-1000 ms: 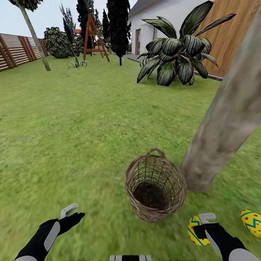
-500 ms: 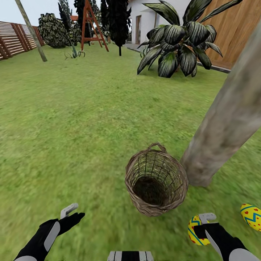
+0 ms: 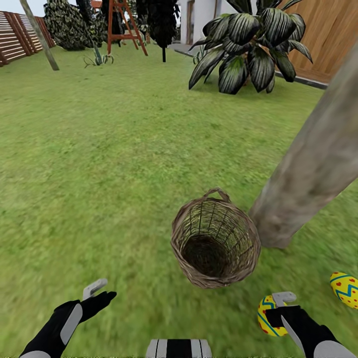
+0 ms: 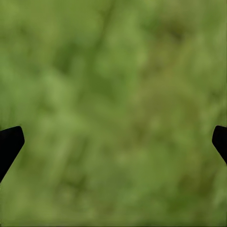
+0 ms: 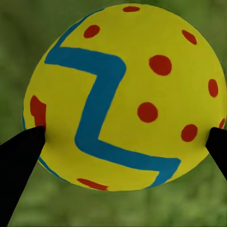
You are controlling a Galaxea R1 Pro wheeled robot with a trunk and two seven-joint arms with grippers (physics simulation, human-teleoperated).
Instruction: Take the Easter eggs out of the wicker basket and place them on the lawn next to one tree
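Note:
The round brown wicker basket (image 3: 215, 243) stands on the lawn (image 3: 109, 164) just left of the thick grey-brown tree trunk (image 3: 308, 164); its inside looks dark and I see no egg in it. My right gripper (image 3: 276, 307) is shut on a yellow Easter egg (image 3: 265, 318) low over the grass, near the basket's front right. In the right wrist view that egg (image 5: 123, 94), with a blue zigzag and red dots, sits between the fingertips (image 5: 28, 146). Another egg (image 3: 345, 289) lies on the grass by the trunk. A third egg is out of view. My left gripper (image 3: 102, 292) hangs open over bare grass (image 4: 113, 94).
A big dark-leaved plant (image 3: 248, 44) grows beyond the tree, against a wooden fence (image 3: 333, 35). Far back stand a red ladder frame (image 3: 122, 22), a thin leaning trunk (image 3: 40, 35), shrubs and a slatted fence (image 3: 20, 35). Wide open grass stretches left of the basket.
The head camera has tipped downward, so the whole scene slid up in the picture. Both grippers hold the same pose, and the right one still holds its egg.

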